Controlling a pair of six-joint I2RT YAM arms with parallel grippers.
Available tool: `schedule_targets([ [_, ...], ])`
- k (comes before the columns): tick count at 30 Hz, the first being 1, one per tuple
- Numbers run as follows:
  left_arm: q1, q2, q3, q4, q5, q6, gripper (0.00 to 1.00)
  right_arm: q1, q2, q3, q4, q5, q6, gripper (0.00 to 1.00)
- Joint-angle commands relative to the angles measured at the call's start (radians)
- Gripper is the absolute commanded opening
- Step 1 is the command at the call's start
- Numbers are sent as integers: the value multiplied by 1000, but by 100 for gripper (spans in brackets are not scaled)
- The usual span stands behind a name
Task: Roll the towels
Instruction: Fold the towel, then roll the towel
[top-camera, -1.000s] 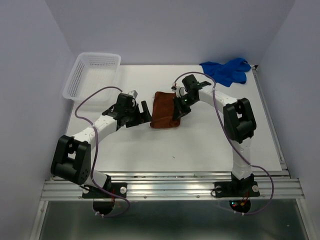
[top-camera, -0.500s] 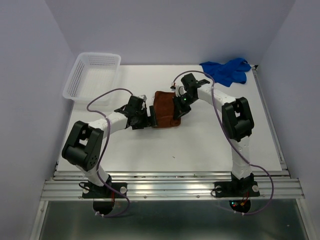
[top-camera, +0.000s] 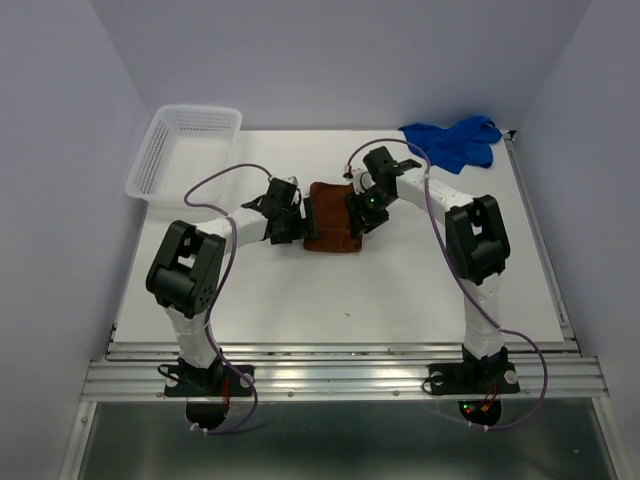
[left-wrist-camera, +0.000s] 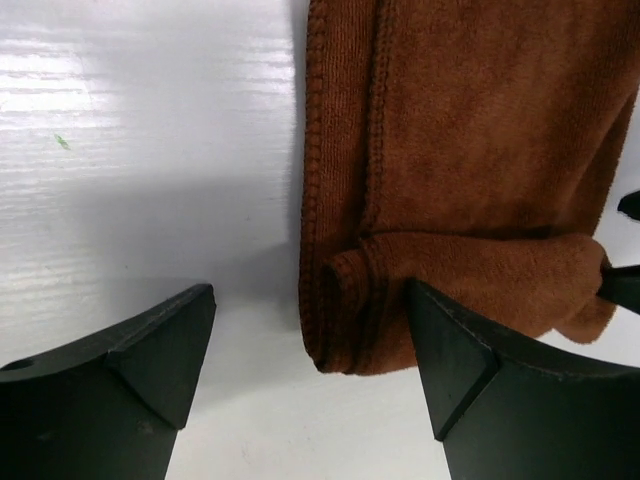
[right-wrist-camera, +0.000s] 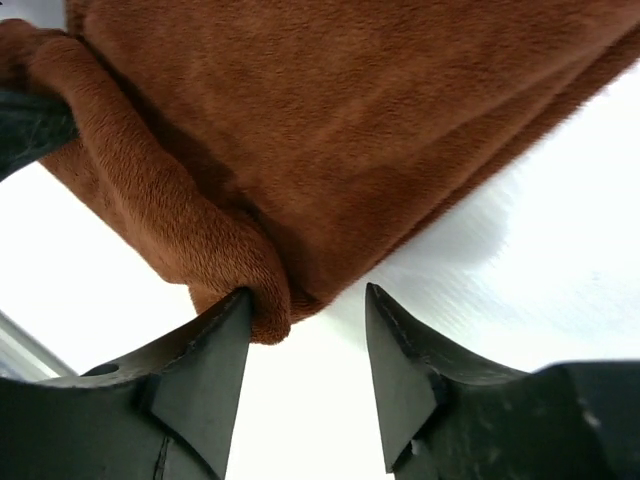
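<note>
A brown towel (top-camera: 332, 222) lies folded at the table's middle, its near edge curled into a loose roll. My left gripper (top-camera: 306, 220) is open at the towel's left edge. In the left wrist view the roll's end (left-wrist-camera: 350, 320) sits between the two fingers (left-wrist-camera: 160, 350), with my left gripper (left-wrist-camera: 310, 350) not closed on it. My right gripper (top-camera: 358, 214) is open at the towel's right edge. In the right wrist view the roll's other end (right-wrist-camera: 230, 260) touches the left finger (right-wrist-camera: 205, 365) of my right gripper (right-wrist-camera: 305, 365). A blue towel (top-camera: 455, 140) lies crumpled at the far right.
A white mesh basket (top-camera: 185, 150) stands at the far left corner. Purple cables loop over both arms. The table's right edge runs close past the blue towel.
My left gripper has swung right from beside the towel and now straddles the towel's left rolled edge. The right gripper has stayed at the right edge.
</note>
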Motion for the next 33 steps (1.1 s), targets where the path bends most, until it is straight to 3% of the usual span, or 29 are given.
schedule_targets([
  [1, -4, 22, 39, -14, -9, 45, 89, -4, -75, -42, 46, 136, -75, 57],
  [6, -6, 54, 57, -31, -29, 59, 88, 5, -112, -94, 163, 340, -95, 66],
  [10, -6, 67, 69, -43, -49, 68, 87, 14, -181, -106, 235, 379, -95, 69],
  [14, -10, 70, 78, -34, -58, 74, 87, 38, -308, -204, 339, 338, -160, 71],
  [18, -19, 87, 108, -37, -70, 88, 87, 121, -397, -307, 361, 185, -291, 72],
  [23, -23, 101, 121, -45, -83, 101, 87, 229, -362, -332, 306, 169, -400, 70],
  [33, -21, 124, 146, -40, -103, 114, 87, 238, -239, -343, 356, 304, -430, 66],
])
